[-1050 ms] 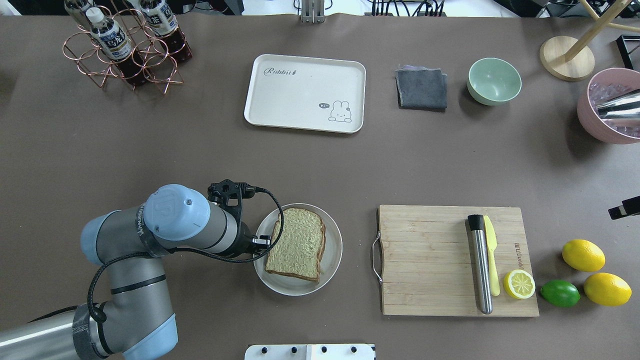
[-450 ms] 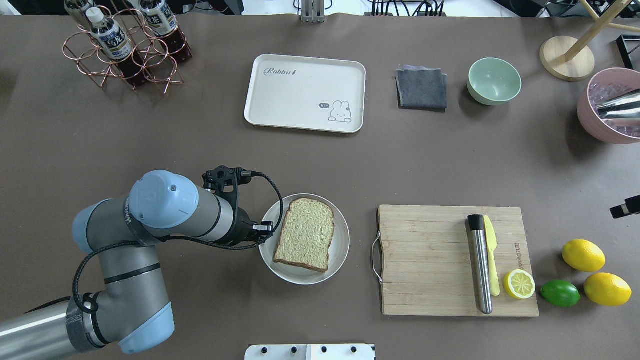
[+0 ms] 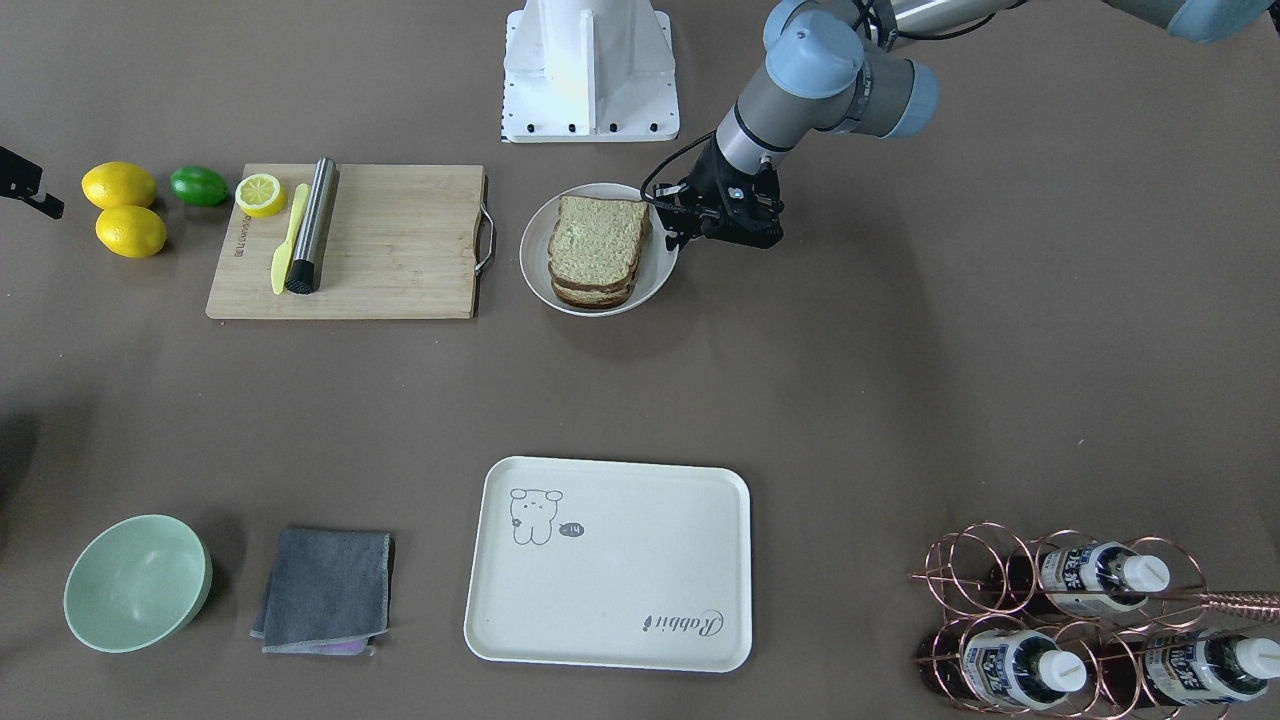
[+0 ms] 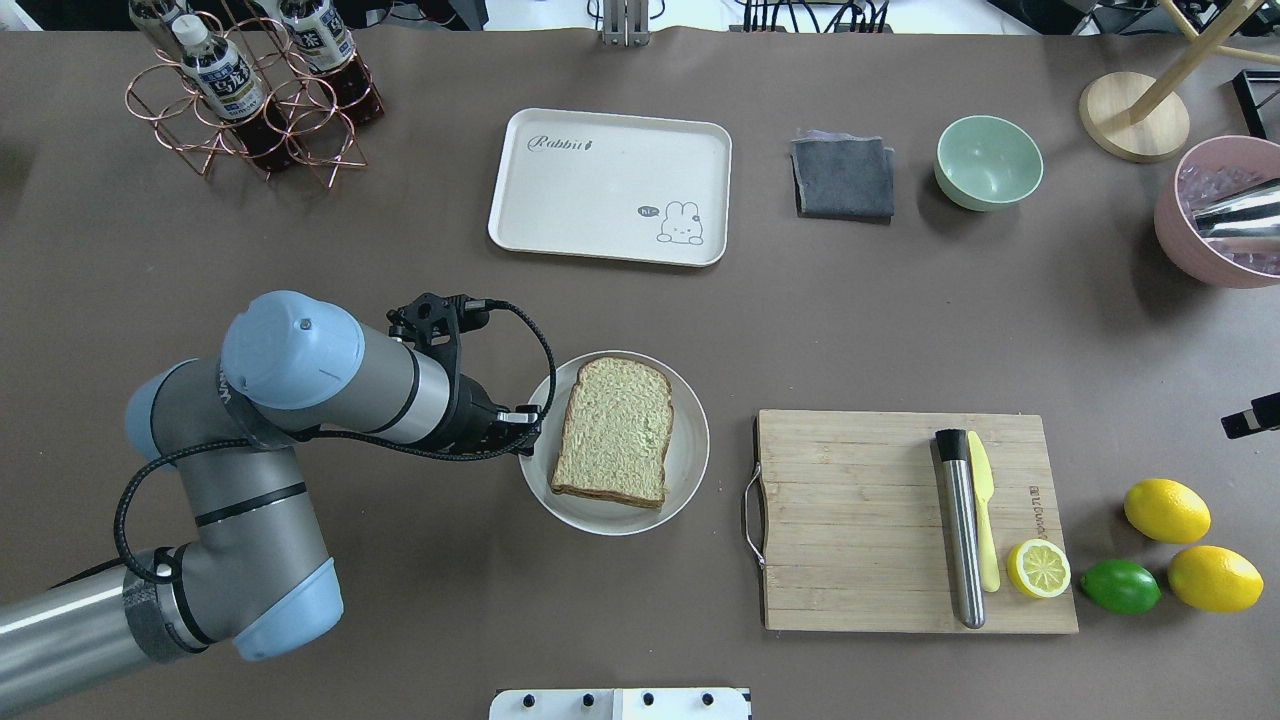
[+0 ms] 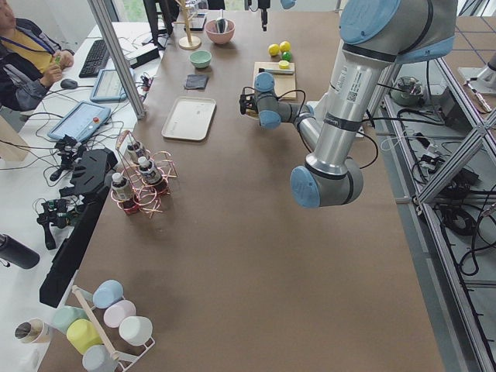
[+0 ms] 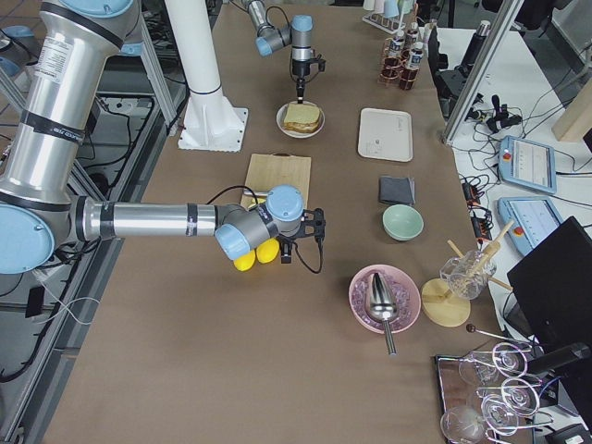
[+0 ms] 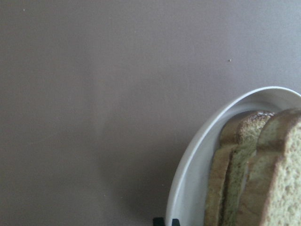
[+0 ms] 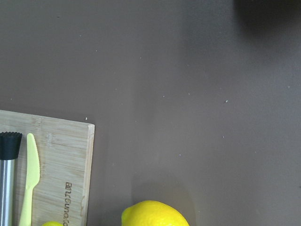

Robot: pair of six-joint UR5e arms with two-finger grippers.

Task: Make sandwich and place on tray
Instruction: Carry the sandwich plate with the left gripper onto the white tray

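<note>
Across the brown table [image 3: 900,400], facing the robot, the left gripper [image 3: 668,236] is clamped, jaws nearly closed, on the rim of a white round plate [image 3: 655,268] carrying the sandwich of two brown-crusted bread slices [image 3: 596,240], well short of the cream-white rounded-rectangle tray [image 3: 610,590]. From overhead, plate and sandwich sit farther from the robot and closer to the tray than a second ago. They also look larger, suggesting the plate is being lifted and carried over. At the left wrist, the rim runs down to the gripper at the frame's bottom edge, the stacked slices just beside it; the tray is out of sight.
</note>
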